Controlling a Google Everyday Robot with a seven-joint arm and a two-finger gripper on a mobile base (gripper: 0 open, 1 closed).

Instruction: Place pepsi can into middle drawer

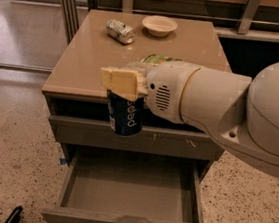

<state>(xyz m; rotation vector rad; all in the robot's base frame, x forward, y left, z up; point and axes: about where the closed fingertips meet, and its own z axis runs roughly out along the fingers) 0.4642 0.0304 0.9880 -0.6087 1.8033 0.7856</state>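
Single view, set high and in front of the cabinet (176,144), facing forward and steeply down. The tabletop (84,62) fills the upper centre of the frame. The pulled-out middle drawer (130,190) lies along the bottom edge, its base seen from above. The arm (230,109) enters from the right edge and bulks large, close to the lens. The gripper (124,86) sits at frame centre before the cabinet front, fingers (119,80) clamped on the pepsi can (127,119). Floor (11,134) shows at left.

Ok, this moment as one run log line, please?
pincer: at cabinet front, shut on pepsi can | can: upright, in air | middle drawer: open below | placed: not yet
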